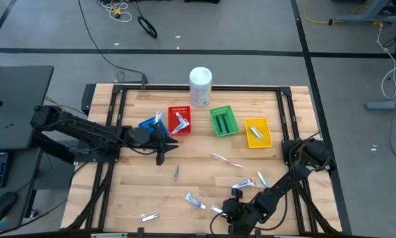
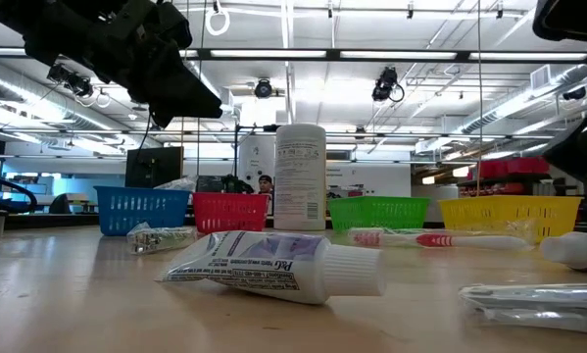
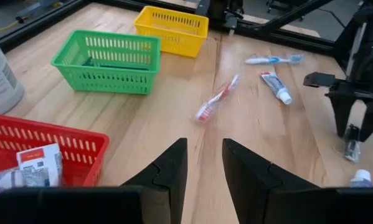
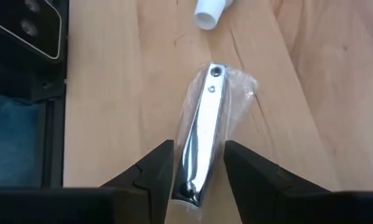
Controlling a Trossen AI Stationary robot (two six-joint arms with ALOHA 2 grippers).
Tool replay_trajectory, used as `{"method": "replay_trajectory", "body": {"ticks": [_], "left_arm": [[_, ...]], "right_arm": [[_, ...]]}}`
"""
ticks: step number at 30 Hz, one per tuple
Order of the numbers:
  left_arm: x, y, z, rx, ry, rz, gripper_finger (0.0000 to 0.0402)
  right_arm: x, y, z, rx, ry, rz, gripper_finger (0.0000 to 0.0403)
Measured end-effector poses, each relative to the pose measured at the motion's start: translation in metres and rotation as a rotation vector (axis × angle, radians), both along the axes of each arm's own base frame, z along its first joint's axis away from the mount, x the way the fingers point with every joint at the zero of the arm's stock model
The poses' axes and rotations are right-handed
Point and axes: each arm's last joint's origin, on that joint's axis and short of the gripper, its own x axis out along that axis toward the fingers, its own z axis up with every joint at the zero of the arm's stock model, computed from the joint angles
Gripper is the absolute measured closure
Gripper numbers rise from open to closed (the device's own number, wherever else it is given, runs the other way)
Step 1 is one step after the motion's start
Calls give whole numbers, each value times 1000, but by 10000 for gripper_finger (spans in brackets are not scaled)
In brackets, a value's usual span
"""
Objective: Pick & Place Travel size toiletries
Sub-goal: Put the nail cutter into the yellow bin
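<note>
Toiletries lie scattered on the wooden table: a pink toothbrush (image 1: 225, 160), a white toothpaste tube (image 1: 195, 201), another tube (image 1: 244, 184), a blue toothbrush (image 1: 262, 178), a slim grey tool and a silvery sachet (image 1: 149, 216). A silvery metal piece in a clear wrapper (image 4: 202, 137) lies flat near the table's near edge. My right gripper (image 4: 200, 162) is open and low over it, one finger on each side of its near end. My left gripper (image 3: 205, 162) hangs open and empty above the table (image 1: 161, 158), just in front of the blue and red baskets.
Blue (image 1: 149, 125), red (image 1: 179, 119), green (image 1: 223, 121) and yellow (image 1: 258, 131) baskets stand in a row toward the far edge, with a white tub (image 1: 200, 86) behind them. The red and yellow baskets hold items. A white tube cap (image 4: 208, 15) lies just beyond the wrapped piece.
</note>
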Motion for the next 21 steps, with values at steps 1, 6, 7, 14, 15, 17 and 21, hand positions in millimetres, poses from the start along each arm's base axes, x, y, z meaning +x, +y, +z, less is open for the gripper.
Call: {"method": "replay_trajectory", "body": {"ticks": [1, 6, 7, 14, 15, 17, 21], "left_arm": [[0, 0, 0, 1, 0, 2, 292], [0, 0, 0, 0, -1, 11, 292], [0, 0, 0, 0, -2, 11, 292], [0, 0, 0, 1, -2, 14, 292], [0, 0, 0, 1, -2, 13, 292], [0, 0, 0, 3, -2, 13, 292], [0, 1, 0, 4, -2, 15, 292]], "right_arm": [[-1, -1, -2, -16, 10, 5, 247], [-3, -3, -5, -76, 28, 0, 256], [-3, -4, -6, -78, 30, 1, 262], [-3, -6, -7, -89, 48, 11, 330], [-2, -7, -7, -80, 50, -1, 335], [0, -9, -6, -60, 55, -18, 338], [2, -16, 5, -49, 57, -27, 339]]}}
